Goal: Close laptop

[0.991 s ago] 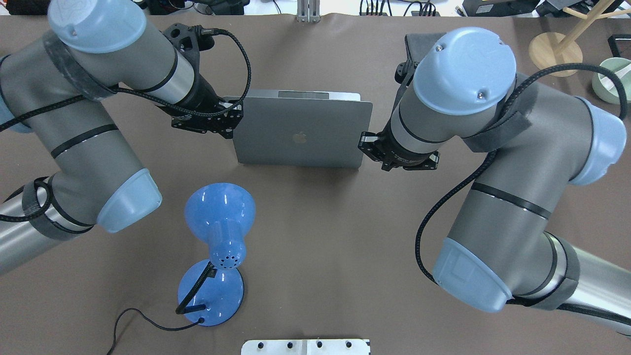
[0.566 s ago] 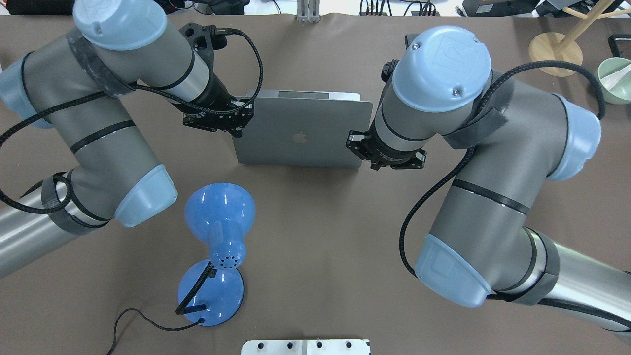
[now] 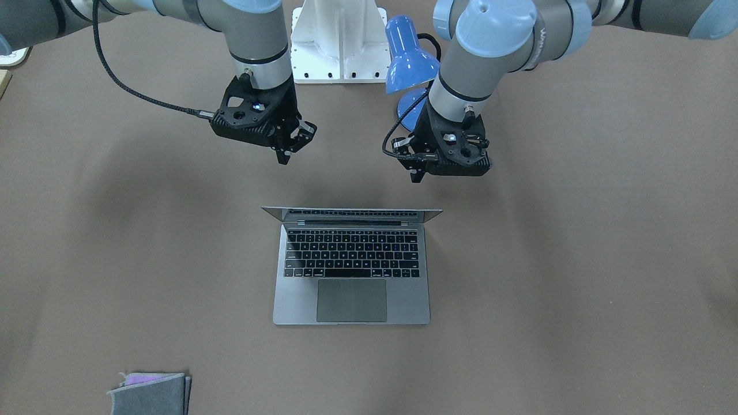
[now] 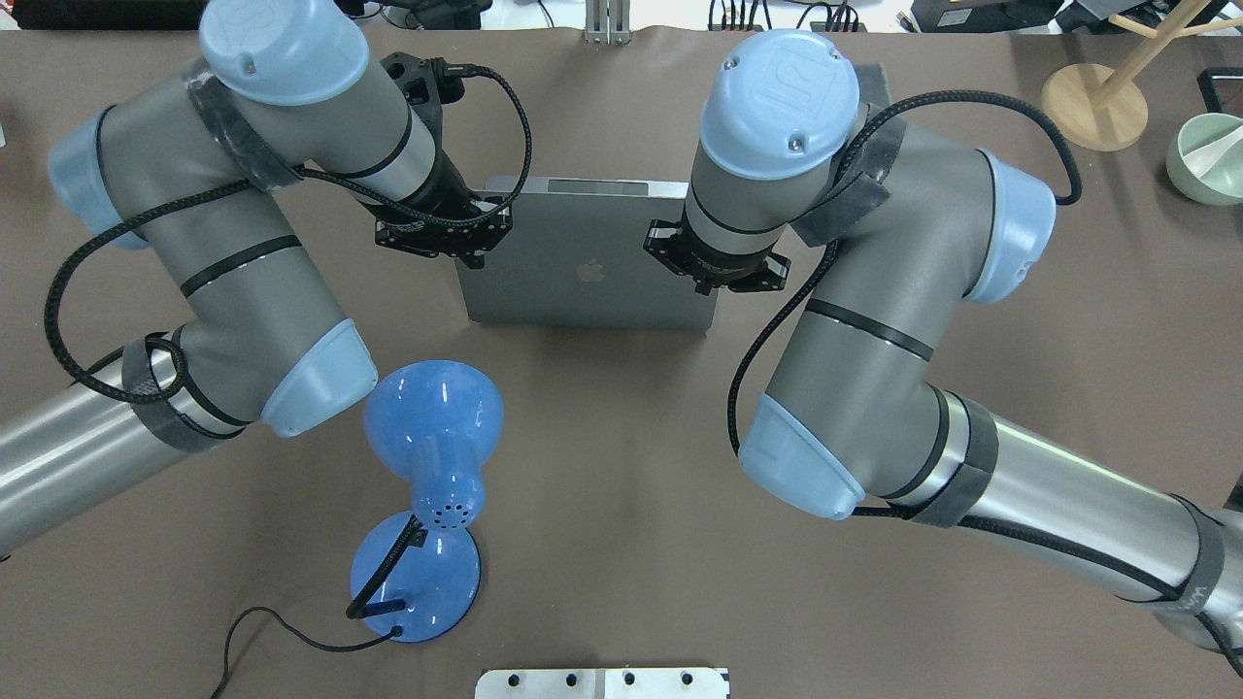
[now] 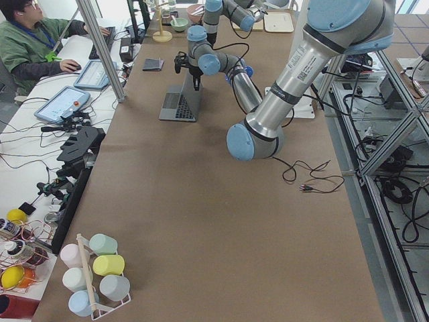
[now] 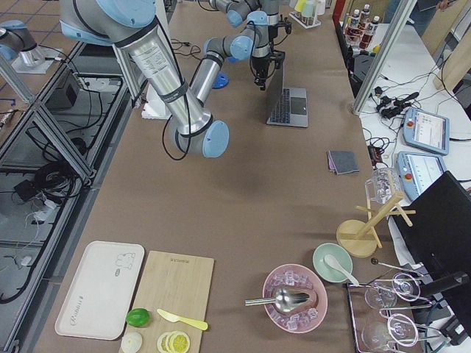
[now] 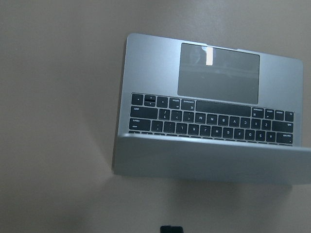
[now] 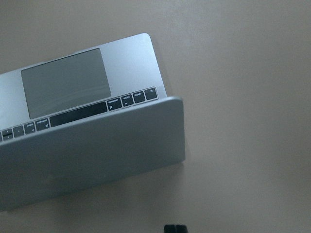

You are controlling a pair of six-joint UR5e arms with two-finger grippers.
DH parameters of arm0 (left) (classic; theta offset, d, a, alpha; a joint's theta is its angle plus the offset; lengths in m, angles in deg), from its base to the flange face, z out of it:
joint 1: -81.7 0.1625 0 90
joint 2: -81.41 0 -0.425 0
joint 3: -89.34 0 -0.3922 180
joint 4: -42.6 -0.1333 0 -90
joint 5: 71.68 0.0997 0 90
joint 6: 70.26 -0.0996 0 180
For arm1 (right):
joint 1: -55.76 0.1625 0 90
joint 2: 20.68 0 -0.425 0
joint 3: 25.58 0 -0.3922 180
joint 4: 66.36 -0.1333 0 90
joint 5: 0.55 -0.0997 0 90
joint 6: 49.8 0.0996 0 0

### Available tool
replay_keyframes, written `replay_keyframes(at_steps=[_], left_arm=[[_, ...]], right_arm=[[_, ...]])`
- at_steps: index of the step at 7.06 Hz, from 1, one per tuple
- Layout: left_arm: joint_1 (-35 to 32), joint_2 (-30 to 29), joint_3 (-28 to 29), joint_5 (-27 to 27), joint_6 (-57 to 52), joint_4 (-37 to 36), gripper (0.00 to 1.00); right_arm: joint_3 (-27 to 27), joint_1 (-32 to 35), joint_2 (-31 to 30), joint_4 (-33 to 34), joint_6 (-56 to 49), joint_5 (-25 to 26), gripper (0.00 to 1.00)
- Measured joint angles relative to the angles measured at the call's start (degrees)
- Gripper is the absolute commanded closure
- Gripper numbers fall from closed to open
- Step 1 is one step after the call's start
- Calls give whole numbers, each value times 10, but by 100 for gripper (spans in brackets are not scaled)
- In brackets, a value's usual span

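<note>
1. A blue desk lamp (image 4: 433, 419) stands on its round base on the brown table (image 4: 631, 485);
2. a grey felt pouch (image 3: 151, 394) with a purple edge lies flat near a table edge;
3. a green bowl (image 4: 1204, 165) holding a white spoon sits near a wooden stand (image 4: 1093, 105);
4. pastel mugs (image 5: 94, 272) hang on a rack.
</note>
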Motion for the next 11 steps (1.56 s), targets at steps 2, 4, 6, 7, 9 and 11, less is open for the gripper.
replay_keyframes(at_steps=[2, 4, 6, 7, 9, 11], left_arm=[[3, -9, 14, 6, -5, 2, 100], [3, -23, 38, 8, -32, 2, 100], [-5, -32, 51, 9, -54, 2, 100], [-13, -40, 62, 9, -63, 2, 100], [-33, -61, 96, 9, -84, 4, 100], [-50, -81, 132, 8, -105, 7, 100]], right_arm=[[-40, 15, 17, -22, -1, 2, 100], [-69, 25, 26, -45, -3, 1, 100], [-100, 31, 38, -63, -5, 1, 100], [-109, 33, 43, -66, -7, 1, 100], [-124, 36, 48, -76, -9, 0, 100], [-141, 44, 50, -88, -14, -1, 100]])
